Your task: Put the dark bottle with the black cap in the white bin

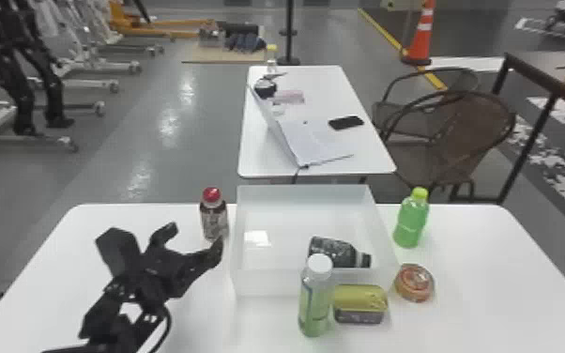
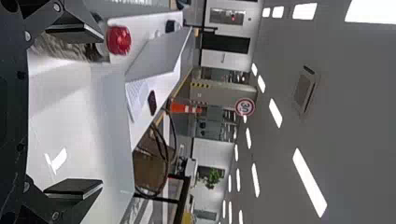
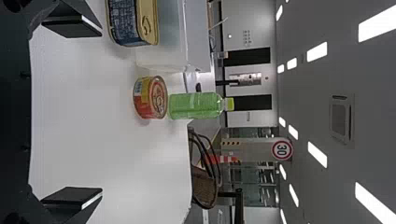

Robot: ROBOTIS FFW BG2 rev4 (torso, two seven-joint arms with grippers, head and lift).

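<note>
White bin (image 1: 272, 283) on surface (image 1: 488, 272). Dark bottle with black cap (image 1: 333, 251) inside, lying on its side near front wall, cap toward bin's right wall. Left gripper (image 1: 195, 236) left of bin, near upright red-capped bottle (image 1: 213, 220); fingers spread. Right gripper (image 3: 102, 112): fingers spread wide. Green bottle (image 1: 409, 223) upright right of bin, round tin (image 1: 414, 282) nearer robot. White-capped bottle (image 1: 314, 303) upright before bin, yellow-topped can (image 1: 360, 300) just beside it.
</note>
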